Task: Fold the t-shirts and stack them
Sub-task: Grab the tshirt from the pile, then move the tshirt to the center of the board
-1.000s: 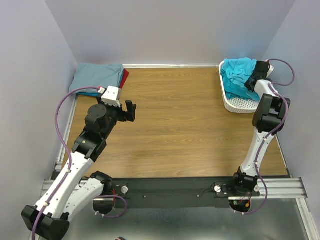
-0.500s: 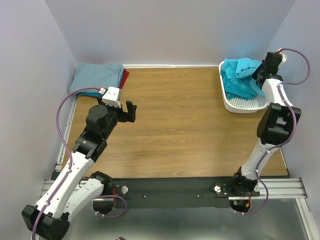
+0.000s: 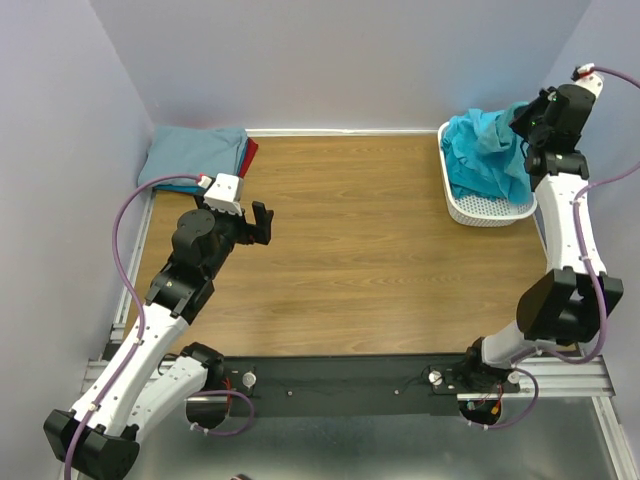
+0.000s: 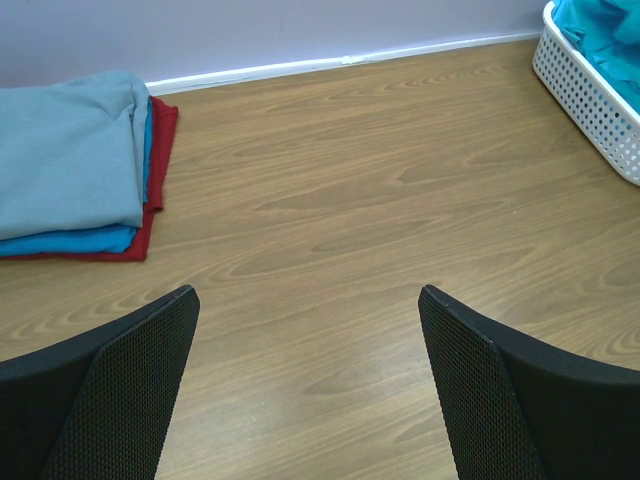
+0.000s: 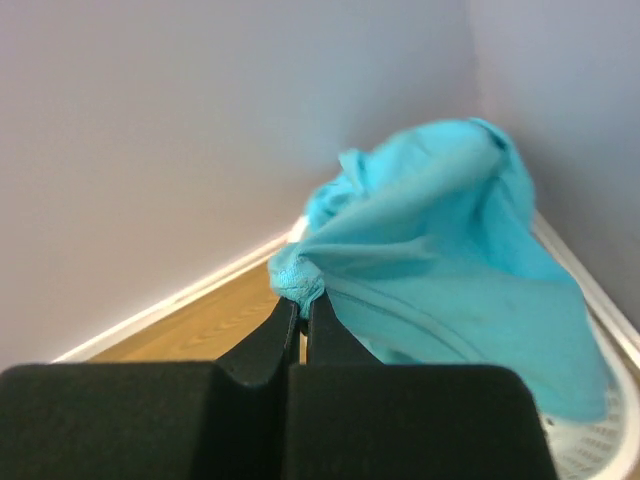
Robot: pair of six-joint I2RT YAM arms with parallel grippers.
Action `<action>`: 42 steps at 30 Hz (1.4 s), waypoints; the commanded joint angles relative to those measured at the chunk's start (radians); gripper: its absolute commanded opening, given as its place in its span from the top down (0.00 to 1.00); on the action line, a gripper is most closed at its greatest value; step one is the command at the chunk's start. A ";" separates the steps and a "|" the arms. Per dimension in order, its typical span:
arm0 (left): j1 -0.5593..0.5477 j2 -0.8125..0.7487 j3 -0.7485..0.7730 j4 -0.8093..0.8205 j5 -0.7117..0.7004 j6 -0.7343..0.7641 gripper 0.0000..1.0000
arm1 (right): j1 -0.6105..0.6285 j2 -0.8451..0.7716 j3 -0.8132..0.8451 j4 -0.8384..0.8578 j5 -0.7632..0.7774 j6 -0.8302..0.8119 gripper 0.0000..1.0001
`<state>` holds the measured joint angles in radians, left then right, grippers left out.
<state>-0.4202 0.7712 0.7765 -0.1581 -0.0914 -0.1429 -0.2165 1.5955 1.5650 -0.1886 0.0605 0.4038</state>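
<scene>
The left gripper (image 4: pixel 308 300) hangs with jaws spread wide over the wooden table (image 4: pixel 330 200), gripping nothing. Ahead and left of them lie the folded t-shirts (image 4: pixel 70 160), grey-blue over blue over red. Farther off, the right gripper (image 5: pixel 303 300) has its jaws clenched on a fold of the turquoise t-shirt (image 5: pixel 440 250), which drapes from their tips into the white basket (image 3: pixel 480 212) beneath.

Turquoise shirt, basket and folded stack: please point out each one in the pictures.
turquoise shirt (image 5: pixel 440 260), right wrist view, middle of the lifted cloth.
basket (image 3: pixel 482 212), top external view, white near wall.
folded stack (image 4: pixel 60 160), left wrist view, grey-blue top shirt.
</scene>
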 commanded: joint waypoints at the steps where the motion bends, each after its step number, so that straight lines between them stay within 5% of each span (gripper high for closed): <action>1: 0.006 -0.001 -0.010 0.020 0.035 -0.004 0.02 | 0.107 -0.098 0.018 0.031 -0.050 -0.002 1.00; 18: 0.006 0.008 -0.014 0.012 -0.010 -0.001 0.02 | 0.633 -0.002 0.486 0.003 -0.392 0.040 1.00; 22: 0.008 0.011 -0.014 0.011 -0.024 -0.003 0.02 | 0.712 0.095 0.711 -0.012 -0.476 0.056 1.00; 27: 0.008 0.010 -0.016 0.009 -0.047 0.000 0.02 | 0.746 0.139 0.799 -0.014 -0.501 0.078 1.00; 33: 0.009 0.016 -0.017 0.009 -0.057 0.003 0.02 | 0.747 0.089 0.686 -0.011 -0.415 0.017 1.00; 37: 0.009 0.017 -0.016 0.003 -0.067 0.006 0.02 | 0.747 -0.035 0.392 -0.009 -0.172 -0.040 1.00; 42: 0.011 0.004 -0.019 0.002 -0.096 0.011 0.02 | 0.743 -0.219 0.002 -0.006 0.333 -0.040 0.97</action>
<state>-0.4179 0.7883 0.7708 -0.1593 -0.1432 -0.1421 0.5297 1.4765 1.7771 -0.1936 -0.0322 0.3893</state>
